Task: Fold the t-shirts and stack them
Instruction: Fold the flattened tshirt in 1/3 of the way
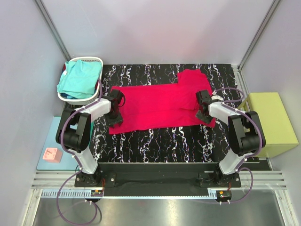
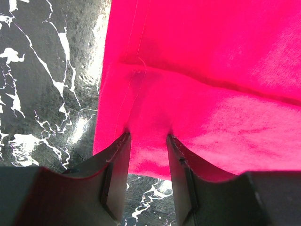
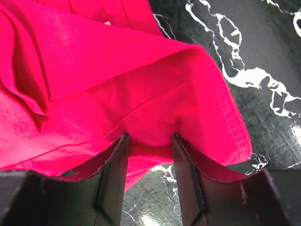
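Gripper states: the left gripper (image 2: pixel 148 136) had its jaws part open over the hemmed left edge of the crimson-red t-shirt (image 2: pixel 211 94), with cloth lying between its fingers (image 2: pixel 117 160). The right gripper (image 3: pixel 150 136) was likewise part open over the shirt's right edge, where the fabric bunched in folds and curled up off the black marbled table (image 3: pixel 263 94). In the overhead view, a bare strip of table lay nearest the arm bases. Beyond it the crimson-red t-shirt was spread as a wide band across the middle, one part projecting toward the far right. Left of the table lay a light-blue mat (image 1: pixel 47 136) bearing a pink cube (image 1: pixel 51 154), and right of it stood a yellow-green block (image 1: pixel 273 122). At the far left corner, the turquoise t-shirt (image 1: pixel 77 80) lay crumpled in a white basket (image 1: pixel 87 60).
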`<state>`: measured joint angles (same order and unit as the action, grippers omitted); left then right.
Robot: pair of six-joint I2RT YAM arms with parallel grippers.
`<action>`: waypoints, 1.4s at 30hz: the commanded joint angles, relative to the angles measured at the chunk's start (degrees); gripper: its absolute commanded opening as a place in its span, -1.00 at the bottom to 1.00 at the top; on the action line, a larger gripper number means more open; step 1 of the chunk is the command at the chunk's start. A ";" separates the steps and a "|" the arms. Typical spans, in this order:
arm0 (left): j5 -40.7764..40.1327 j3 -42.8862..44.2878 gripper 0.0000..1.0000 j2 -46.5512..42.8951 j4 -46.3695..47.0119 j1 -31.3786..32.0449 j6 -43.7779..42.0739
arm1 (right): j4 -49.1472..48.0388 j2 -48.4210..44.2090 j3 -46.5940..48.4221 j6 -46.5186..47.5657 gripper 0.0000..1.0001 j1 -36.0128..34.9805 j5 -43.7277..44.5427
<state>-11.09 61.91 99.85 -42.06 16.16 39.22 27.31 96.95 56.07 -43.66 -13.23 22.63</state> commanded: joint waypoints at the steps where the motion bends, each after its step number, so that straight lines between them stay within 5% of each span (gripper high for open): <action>1: 1.25 1.90 -0.17 -0.01 -0.21 -0.34 -0.81 | 2.40 -2.11 -2.20 -1.52 -0.03 -0.04 -2.33; 8: 1.25 0.67 -0.17 -1.50 -0.30 -0.34 -1.08 | 5.21 -0.70 -3.51 -0.81 -0.10 -0.12 -5.22; 18: 0.19 0.32 -0.17 -3.08 -1.88 -0.52 -1.34 | 7.49 -10.72 -10.45 -6.61 -0.14 -2.05 -12.43; 29: -1.65 -6.80 -0.17 -10.37 -3.11 -0.43 -1.25 | 13.30 -26.01 -16.96 -8.55 -0.06 -3.46 -9.46; 42: -1.56 0.65 -0.11 -13.29 -2.41 -0.43 -1.69 | 9.52 -24.18 -3.26 0.94 0.10 -3.46 -2.68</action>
<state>-11.73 56.90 87.61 -46.02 15.94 38.76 41.10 73.19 46.96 -47.11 -16.36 16.05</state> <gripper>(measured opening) 0.442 0.541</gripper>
